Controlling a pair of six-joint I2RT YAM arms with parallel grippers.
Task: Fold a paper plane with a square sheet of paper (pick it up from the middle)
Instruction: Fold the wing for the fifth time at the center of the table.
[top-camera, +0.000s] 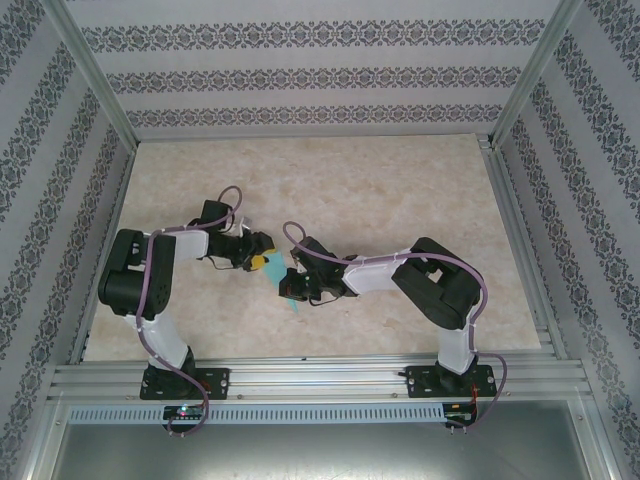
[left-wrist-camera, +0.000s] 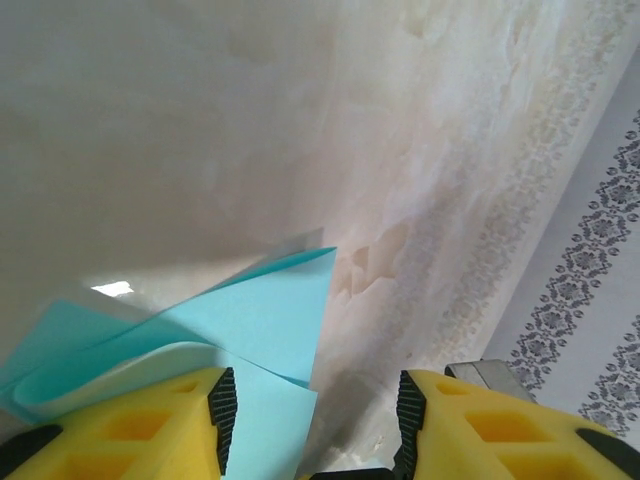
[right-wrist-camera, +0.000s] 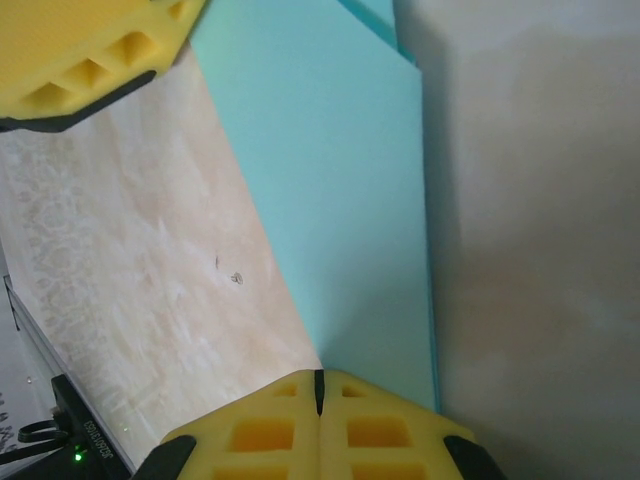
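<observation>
Two arms rise from the near edge. One turquoise paper plane (right-wrist-camera: 340, 200) lies on the middle of the worktop (top-camera: 400, 180) between them. The right end effector (right-wrist-camera: 320, 385) has both pads pressed together over its narrow end; contact is unclear. The left end effector (left-wrist-camera: 310, 400) has two fingers apart, one over the paper's edge.

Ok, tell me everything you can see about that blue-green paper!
The turquoise paper is thin, plain and smooth, folded into layers with straight edges and a sharp corner. It sits on or just above the pale table. The shut right claw meets its narrow end; whether it pinches is unclear. The open left claw is at the other end, one finger over a layer.
</observation>
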